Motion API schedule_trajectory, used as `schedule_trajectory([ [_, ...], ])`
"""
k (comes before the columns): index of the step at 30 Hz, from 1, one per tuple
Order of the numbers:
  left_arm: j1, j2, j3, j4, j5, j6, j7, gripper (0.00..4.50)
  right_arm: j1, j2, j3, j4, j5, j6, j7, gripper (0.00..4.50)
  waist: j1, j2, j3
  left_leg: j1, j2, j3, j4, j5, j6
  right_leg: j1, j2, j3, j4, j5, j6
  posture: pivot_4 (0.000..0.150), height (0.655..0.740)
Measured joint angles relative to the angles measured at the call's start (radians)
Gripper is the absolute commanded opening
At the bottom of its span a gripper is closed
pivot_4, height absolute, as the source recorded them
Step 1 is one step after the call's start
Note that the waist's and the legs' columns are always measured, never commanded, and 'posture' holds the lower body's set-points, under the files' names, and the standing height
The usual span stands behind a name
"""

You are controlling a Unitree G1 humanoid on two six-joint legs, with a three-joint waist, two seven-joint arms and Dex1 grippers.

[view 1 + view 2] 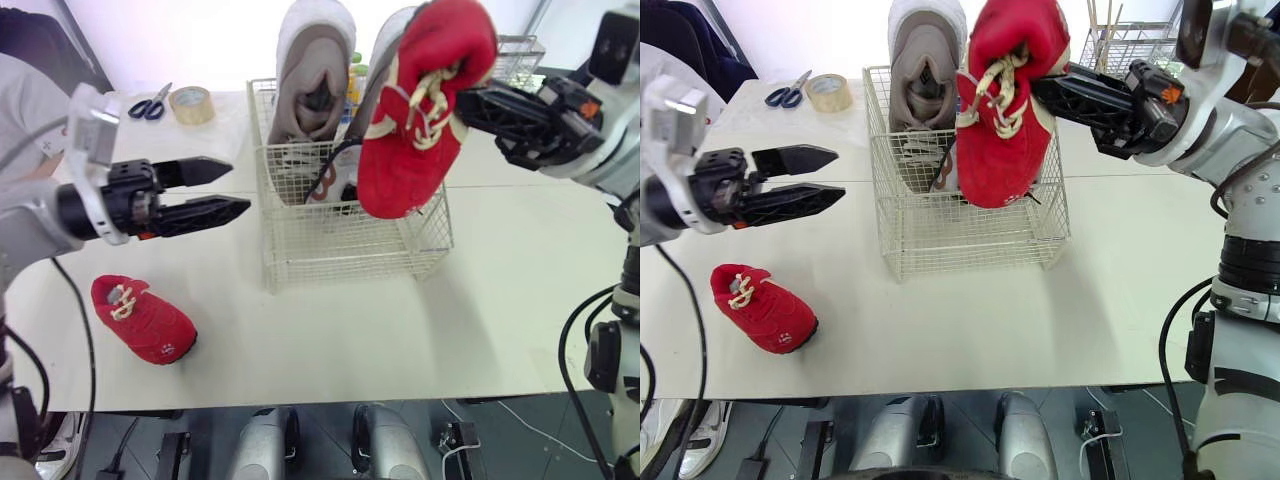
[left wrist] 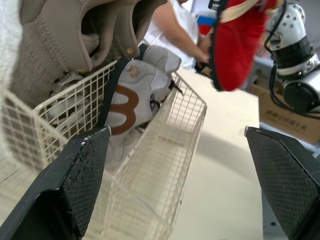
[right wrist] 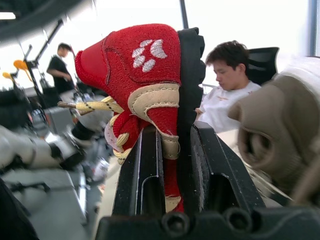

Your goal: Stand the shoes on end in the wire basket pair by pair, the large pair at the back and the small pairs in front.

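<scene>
Nearest of all, a loose red shoe (image 1: 143, 320) lies on its sole on the table (image 1: 400, 330), in front of the wire basket (image 1: 350, 245) and well off to its left. Just beyond it the left gripper (image 1: 238, 190) hovers above the table to the basket's left, fingers spread and empty, pointing toward the basket's side.

Over the basket's front right corner hangs the held red shoe (image 1: 420, 130), on end and clear of the wire. The right gripper (image 1: 470, 103) is clamped on its edge near the laces, with red fabric and the dark sole pinched between the fingers in the right wrist view.

I would judge this shoe light and small, with a soft cloth upper that dents under pressure and a stiffer sole. A pinch across sole and collar should hold well, whereas the loose laces would slip (and may snag on the wire). The shoe on the table would be best taken the same way, at its heel collar.

Inside the basket, a small grey pair (image 2: 127, 100) stands behind the empty front strip, and the large beige pair (image 1: 313, 70) stands on end at the back. Beyond the basket's left rear lie scissors (image 1: 150, 105) and a roll of tape (image 1: 191, 104).
</scene>
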Motion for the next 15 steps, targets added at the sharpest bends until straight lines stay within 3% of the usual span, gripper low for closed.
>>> schedule_trajectory([
  [6,0.026,-0.004,0.048,0.007,-0.144,0.060,0.045,4.47,0.051,0.040,0.067,0.062,-0.161,-0.118,0.118,0.28,-0.001,0.000,0.000,0.000,0.000,0.000,0.000,0.000,-0.001,0.000,0.000,0.000,0.000,0.000,0.000,0.150,0.7400],
  [15,0.068,-0.008,0.072,0.005,-0.239,0.074,0.122,4.47,0.076,0.063,0.094,0.194,-0.315,-0.272,0.205,0.28,-0.001,0.000,0.000,0.000,0.000,0.000,0.000,0.001,-0.001,0.000,0.000,0.000,0.000,0.000,0.000,0.150,0.7400],
])
